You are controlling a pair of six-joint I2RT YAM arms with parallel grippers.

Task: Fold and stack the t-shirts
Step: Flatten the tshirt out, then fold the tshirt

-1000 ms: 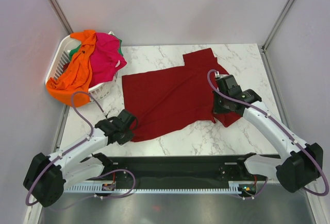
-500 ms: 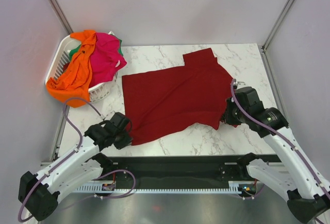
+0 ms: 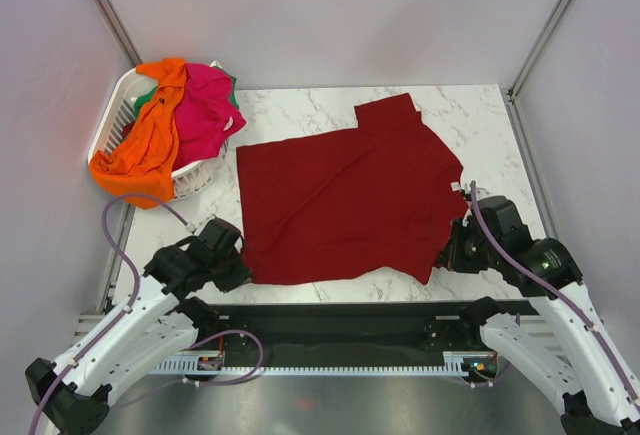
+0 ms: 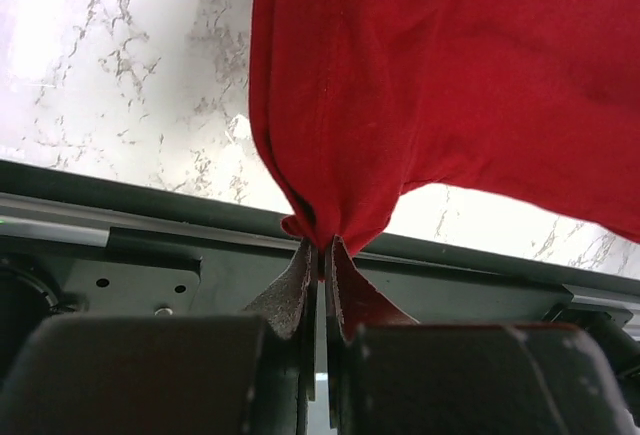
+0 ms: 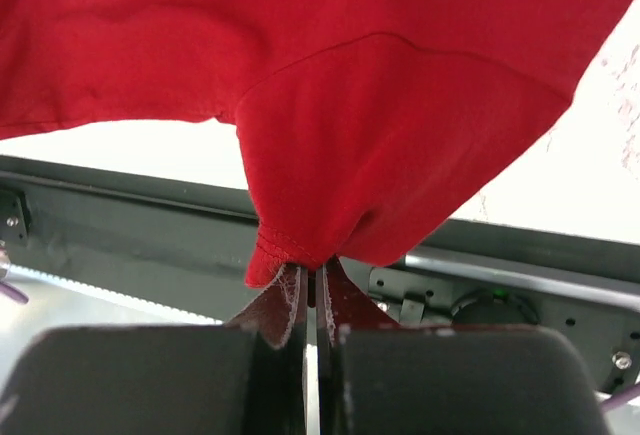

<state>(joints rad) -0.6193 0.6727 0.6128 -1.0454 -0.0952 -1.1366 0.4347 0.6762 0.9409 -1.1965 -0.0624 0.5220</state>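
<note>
A dark red t-shirt [image 3: 345,205] lies spread on the marble table, a small white neck label at its right edge. My left gripper [image 3: 240,270] is shut on the shirt's near left corner [image 4: 320,225]. My right gripper [image 3: 450,255] is shut on the shirt's near right corner [image 5: 300,245], by a stitched hem. Both corners are pulled toward the table's near edge. An orange t-shirt [image 3: 145,145], a hot pink one [image 3: 205,105] and a bit of green one [image 3: 148,98] sit heaped in the basket at the back left.
The white slatted laundry basket [image 3: 110,120] stands at the table's far left corner. A black rail [image 3: 340,325] runs along the near edge under both grippers. Walls close in on the left, back and right.
Both grippers have drawn back toward the near edge, each holding a corner, and the dark red shirt has been pulled flatter and wider toward the front.
</note>
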